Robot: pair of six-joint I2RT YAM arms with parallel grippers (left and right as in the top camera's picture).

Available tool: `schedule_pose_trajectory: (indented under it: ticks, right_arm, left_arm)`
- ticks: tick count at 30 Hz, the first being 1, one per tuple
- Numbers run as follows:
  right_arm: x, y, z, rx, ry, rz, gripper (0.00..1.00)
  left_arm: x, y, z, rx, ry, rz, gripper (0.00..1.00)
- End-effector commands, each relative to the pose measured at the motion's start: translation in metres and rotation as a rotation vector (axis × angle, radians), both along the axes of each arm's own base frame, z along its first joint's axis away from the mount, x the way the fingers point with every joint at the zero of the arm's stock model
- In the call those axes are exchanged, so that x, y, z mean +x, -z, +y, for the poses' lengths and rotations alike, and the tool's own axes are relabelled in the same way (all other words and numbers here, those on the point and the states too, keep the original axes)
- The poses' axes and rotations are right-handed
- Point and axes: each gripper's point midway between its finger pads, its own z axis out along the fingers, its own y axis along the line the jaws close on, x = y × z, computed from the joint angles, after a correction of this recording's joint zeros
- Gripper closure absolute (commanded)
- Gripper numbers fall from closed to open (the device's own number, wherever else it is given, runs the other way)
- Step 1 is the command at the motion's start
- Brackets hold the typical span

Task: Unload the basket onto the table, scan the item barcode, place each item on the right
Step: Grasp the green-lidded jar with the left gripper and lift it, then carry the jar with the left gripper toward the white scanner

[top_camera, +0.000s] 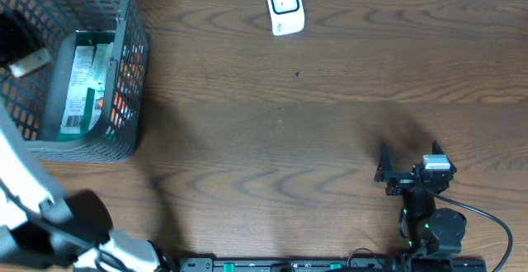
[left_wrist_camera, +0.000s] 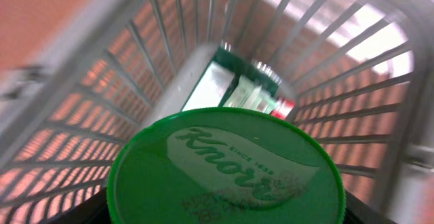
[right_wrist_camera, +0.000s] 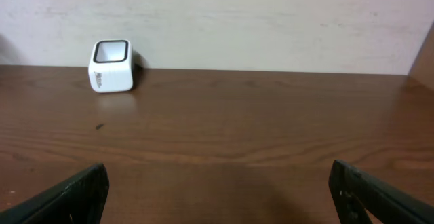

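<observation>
The item is a round tub with a green Knorr lid. It fills the lower half of the left wrist view, and my left gripper is shut on it, with dark fingers showing at both lower edges of the lid. The tub hangs above the grey wire basket. From overhead, the left gripper is over the basket's left side, and the tub itself is hidden there. The white barcode scanner stands at the table's far edge. My right gripper rests open near the front right, pointing at the far edge, right of the scanner.
The wire basket stands at the table's left end and holds green and white packets on its floor; the same packets lie below the tub. The left arm crosses the front left corner. A wall rises behind the scanner.
</observation>
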Motion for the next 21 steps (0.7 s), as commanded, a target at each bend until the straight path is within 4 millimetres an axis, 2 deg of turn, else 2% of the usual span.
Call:
schedule_pose_trajectory:
  ticks: [1,5,10,13,16,21]
  right_arm:
    - [0.0,0.0,-0.002,0.006,0.009,0.0,0.01]
    - [0.0,0.0,-0.002,0.006,0.009,0.0,0.01]
    - [0.0,0.0,-0.002,0.006,0.009,0.0,0.01]
    - [0.0,0.0,-0.002,0.006,0.009,0.0,0.01]
    - [0.0,0.0,-0.002,0.006,0.009,0.0,0.01]
    - [0.0,0.0,-0.002,0.006,0.009,0.0,0.01]
  left_arm:
    - [-0.023,-0.053,-0.023,0.021,-0.036,-0.123,0.41]
    - [-0.048,-0.077,-0.069,0.016,0.029,-0.156,0.41]
    - [-0.067,-0.074,-0.131,-0.039,0.157,-0.102,0.41]
    - [-0.073,-0.058,-0.167,-0.073,0.255,-0.024,0.41]
    - [-0.075,-0.033,-0.204,-0.101,0.356,0.069,0.41]
    - [-0.066,0.02,-0.248,-0.059,0.421,0.195,0.42]
